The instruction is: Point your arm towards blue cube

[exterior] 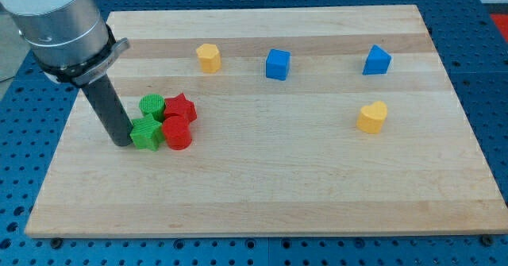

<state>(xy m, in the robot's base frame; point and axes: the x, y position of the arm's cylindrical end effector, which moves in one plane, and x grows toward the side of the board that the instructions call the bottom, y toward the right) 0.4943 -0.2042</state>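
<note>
My tip (123,143) rests on the wooden board (262,194) at the view's left, touching or just beside the green star (145,134), which lies at its 3 o'clock. The rod carries no pincer, so there are no jaws to be apart or together.

Four blocks form a tight cluster by the tip. The green cylinder (152,106) sits at the star's 12 o'clock, touching it. The red star (181,107) is at the green cylinder's 3 o'clock, just beside it. The red cylinder (177,133) is at the red star's 6 o'clock and at the green star's 3 o'clock, touching both as far as I can tell.

The blue cube (278,63) stands alone in the upper middle of the board, at about 2 o'clock from my tip and well apart from it. The cluster lies between the tip and the cube's side of the board.

The yellow hexagon (208,57) is at the cube's 9 o'clock, near it but not touching. The blue wedge (377,60) is at the cube's 3 o'clock, well apart, near the board's upper right. The yellow heart (371,117) lies at the wedge's 6 o'clock, apart from everything else.

The rod leans up toward 11 o'clock into the grey arm housing (59,24) at the view's upper left
</note>
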